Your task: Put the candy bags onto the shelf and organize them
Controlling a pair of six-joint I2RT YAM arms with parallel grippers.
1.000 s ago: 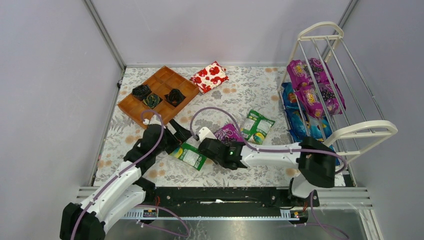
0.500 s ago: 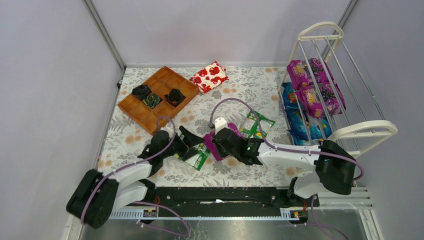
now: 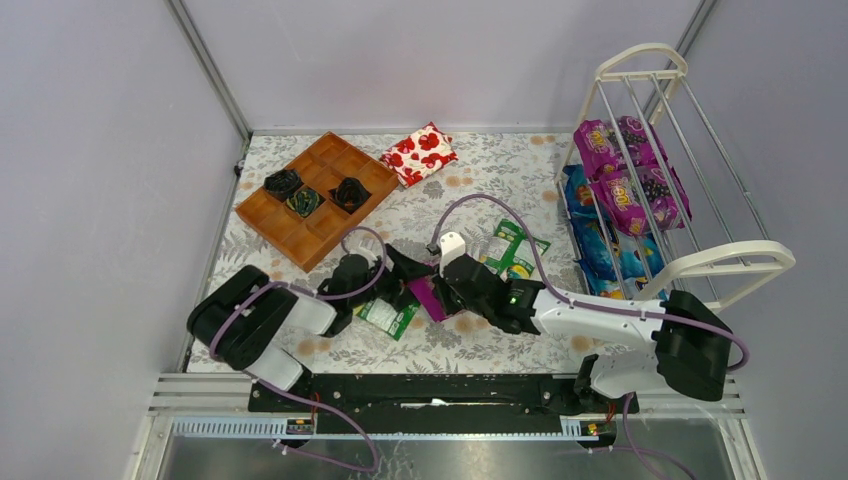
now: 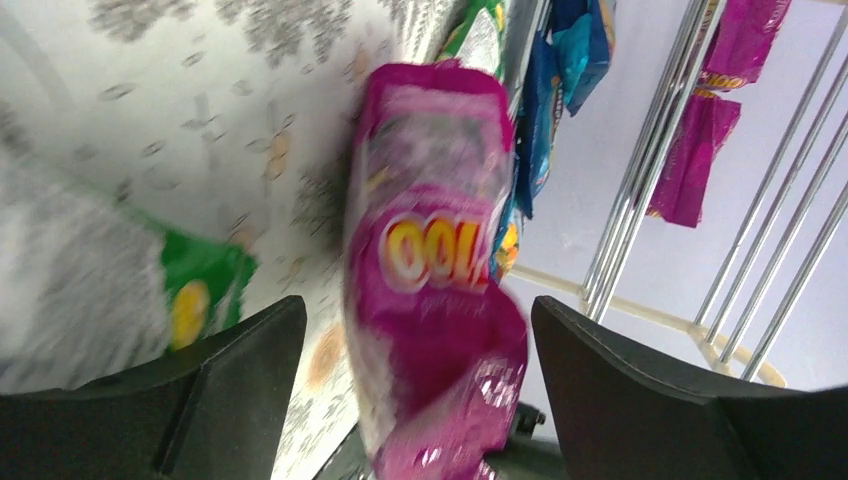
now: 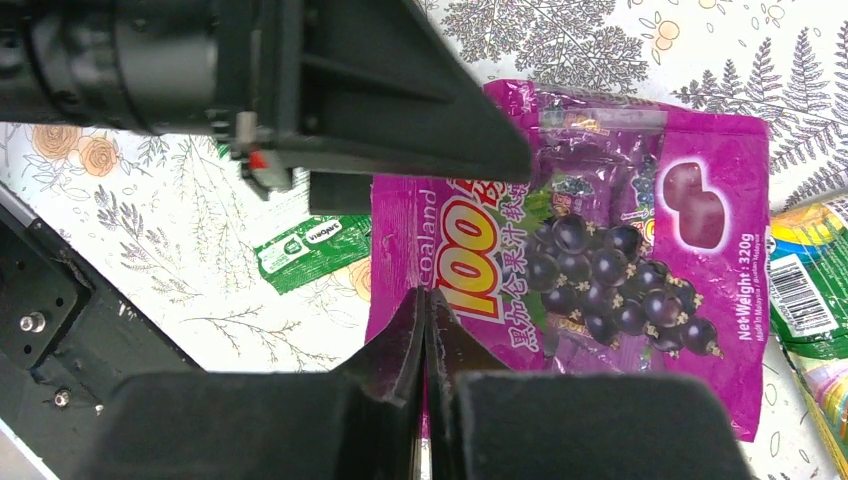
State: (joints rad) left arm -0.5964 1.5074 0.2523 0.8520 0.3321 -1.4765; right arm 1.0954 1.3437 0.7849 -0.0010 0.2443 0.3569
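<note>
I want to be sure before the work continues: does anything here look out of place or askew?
Nothing looks damaged. One grape candy bag is between both arms: the right gripper pinches its edge, and the jaws of the left gripper stand open around it. Two green candy bags lie askew on the table, off the shelf.

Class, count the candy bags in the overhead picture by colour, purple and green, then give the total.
Purple bags: 3
Green bags: 2
Total: 5
</note>
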